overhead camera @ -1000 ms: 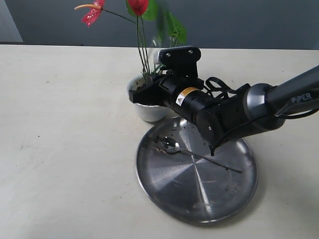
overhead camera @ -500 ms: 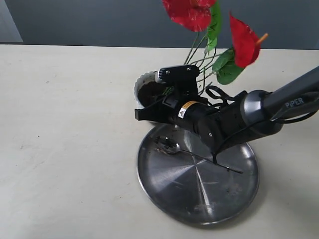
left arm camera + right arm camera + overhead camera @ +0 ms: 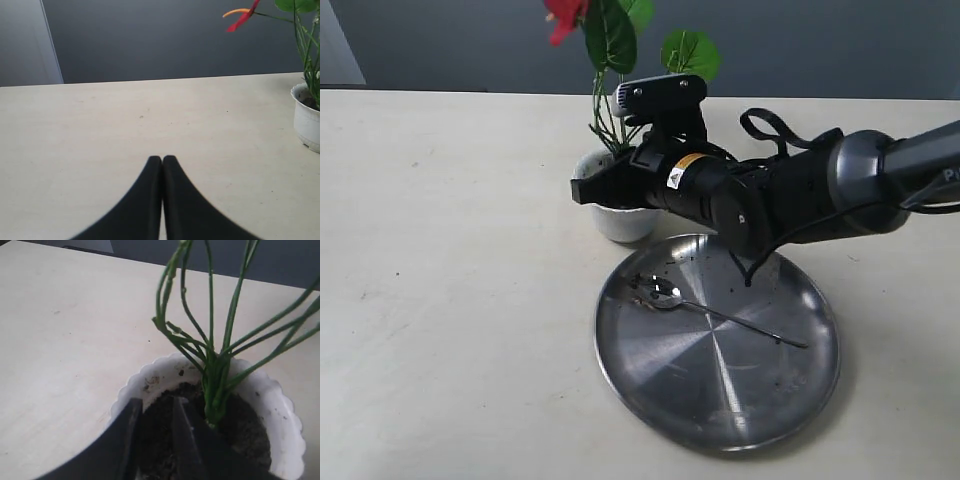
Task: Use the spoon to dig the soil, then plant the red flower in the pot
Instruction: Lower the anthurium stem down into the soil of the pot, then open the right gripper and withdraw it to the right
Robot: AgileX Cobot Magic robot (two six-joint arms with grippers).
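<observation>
The white scalloped pot (image 3: 620, 225) stands just behind the steel plate. The red flower (image 3: 563, 15) stands in it, its green stems (image 3: 215, 380) sunk in the dark soil (image 3: 245, 427). My right gripper (image 3: 156, 407) hangs open over the pot (image 3: 280, 405), its fingers low above the soil beside the stems, with nothing between them. In the exterior view the right gripper (image 3: 595, 192) sits at the pot's left rim. The spoon (image 3: 665, 293) lies on the plate. My left gripper (image 3: 162, 159) is shut and empty above bare table, with the pot (image 3: 307, 117) far off to one side.
The large round steel plate (image 3: 720, 390) lies in front of the pot, with crumbs of soil scattered on it. My right arm reaches across the plate's back edge. A dark wall runs behind the table.
The flower, which leaned over to the right half a second ago, now stands upright in the pot. The right gripper has risen a little over the pot's left rim.
</observation>
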